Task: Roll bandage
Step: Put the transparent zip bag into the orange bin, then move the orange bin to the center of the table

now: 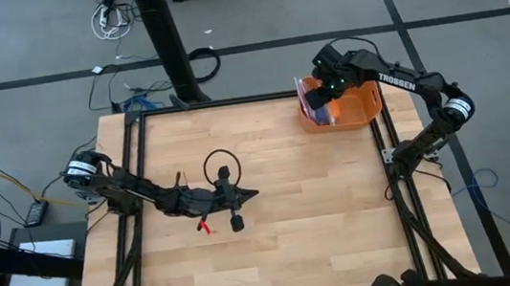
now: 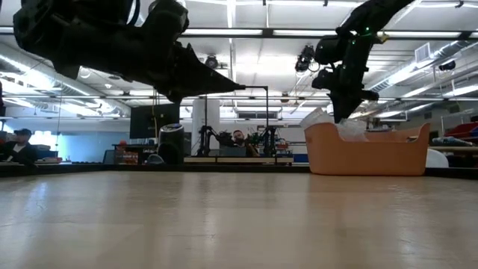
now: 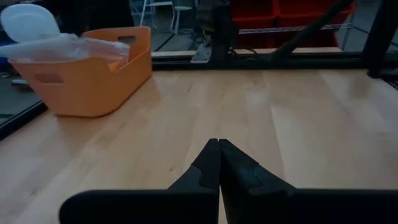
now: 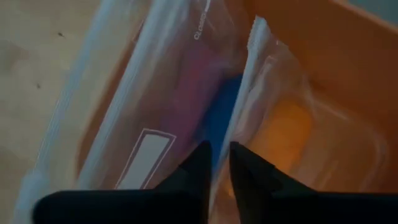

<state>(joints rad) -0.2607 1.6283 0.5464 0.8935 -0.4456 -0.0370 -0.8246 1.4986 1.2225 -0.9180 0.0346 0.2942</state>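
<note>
Right pincer (image 4: 214, 163) hangs over the orange bin (image 1: 359, 112) at the far right corner of the tabletop (image 1: 286, 245), tips pointing down between two clear plastic bags (image 4: 155, 106). Its fingers stand a little apart, w/ a narrow gap, and nothing is clamped between them that I can see. Likely reason for the position: the bags stand upright in the bin, so the arm has to come from above to reach their top edges.

Bandage (image 4: 289, 134): prob. the soft orange shape inside the bag nearer the bin's inner wall, seen through the plastic in the right wrist view. Can't be sure, since the plastic blurs it. If so, it sits bagged in the bin, not yet out on the wood, so rolling hasn't begun.

Left pincer (image 3: 219, 163) hovers above the bare wood near the tabletop's middle, fingers pressed together, holding nothing. Looks like it waits there, clear of the bin, so the right arm has room.

Counts:
- arms: 2
- bins: 1
- bags: at least 2 by the right wrist view; one shows pink and blue contents w/ a white label, the other the orange shape
- small red bit (image 1: 205, 228) attached to the left arm: 1, too small to name
</note>
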